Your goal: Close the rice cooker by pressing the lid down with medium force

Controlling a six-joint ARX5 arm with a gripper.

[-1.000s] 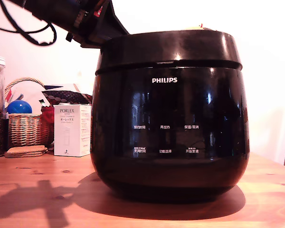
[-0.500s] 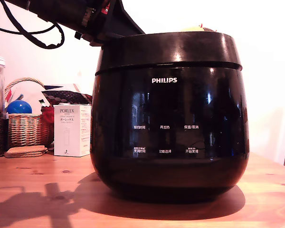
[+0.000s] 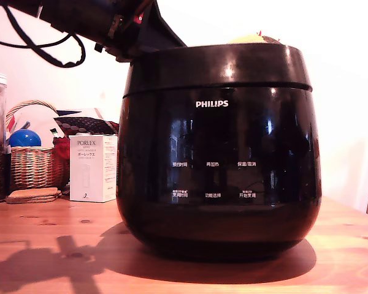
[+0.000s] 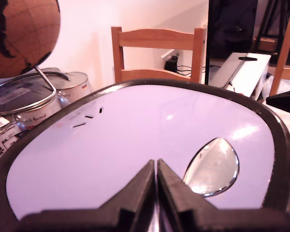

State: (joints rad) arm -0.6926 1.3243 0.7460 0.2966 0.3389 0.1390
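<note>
Wrist view, end effector (image 4: 156, 170) clenched, tips together on lid (image 4: 135, 140), rice cooker (image 3: 219, 177) shut

Arm (image 3: 80, 21): matte black housing, looping black cables, small red marking. End effector (image 4: 155, 170): dark wedge-shaped fingers (image 4: 135, 193).

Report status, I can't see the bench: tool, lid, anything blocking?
Tool shut, tips on the lid. Lid down on the rice cooker, seam thin and even. Nothing in the way.
</note>
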